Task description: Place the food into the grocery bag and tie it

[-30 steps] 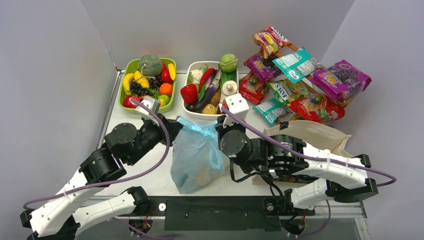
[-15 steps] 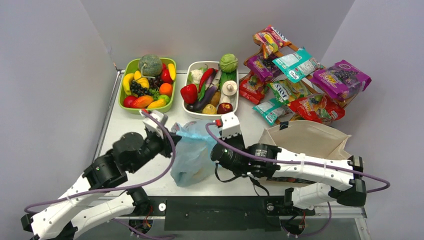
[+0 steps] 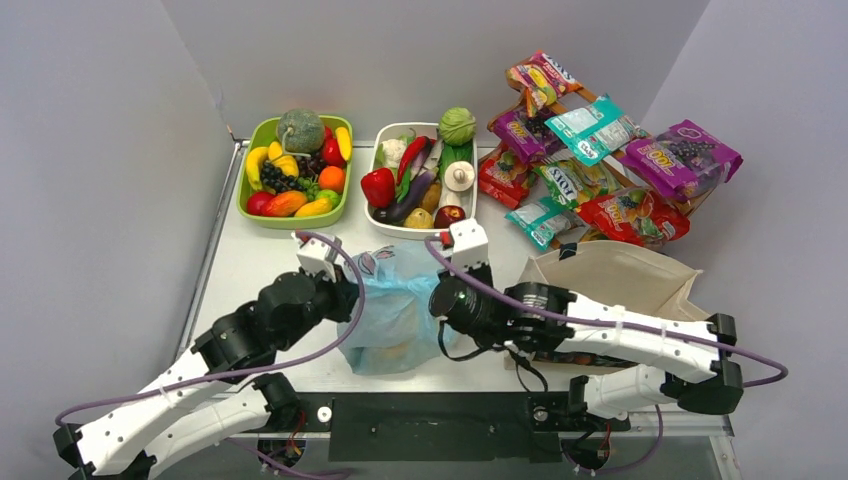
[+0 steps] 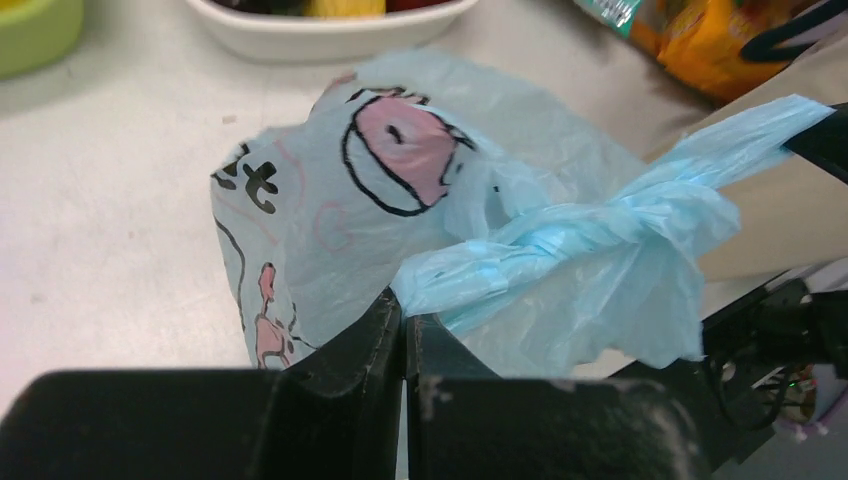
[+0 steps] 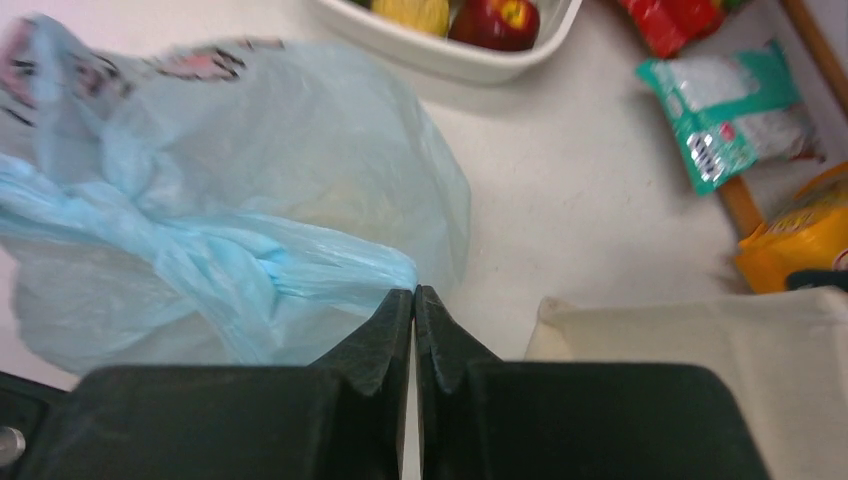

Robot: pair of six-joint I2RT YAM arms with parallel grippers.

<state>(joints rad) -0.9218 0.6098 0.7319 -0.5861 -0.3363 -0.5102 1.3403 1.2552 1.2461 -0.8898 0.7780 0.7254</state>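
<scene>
Near the tabletop's middle, our left gripper [image 4: 403,305] and right gripper [image 5: 414,298] each clamp a twisted handle [image 4: 500,265] of the crinkly light-blue plastic grocery bag [image 3: 395,315] between them. A knot [image 4: 620,215] already joins the handles; we judge only tightening remains. Colourful toy produce [image 3: 378,187] and glossy snack packets [image 3: 600,170] sit unpacked along the back edge.

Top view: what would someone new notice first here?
The blue bag at the middle of the table: the left gripper and right gripper each pinch a twisted handle, with a knot between them. Behind it sit a green tray and a white tray of toy produce and, far right, snack packets.
</scene>
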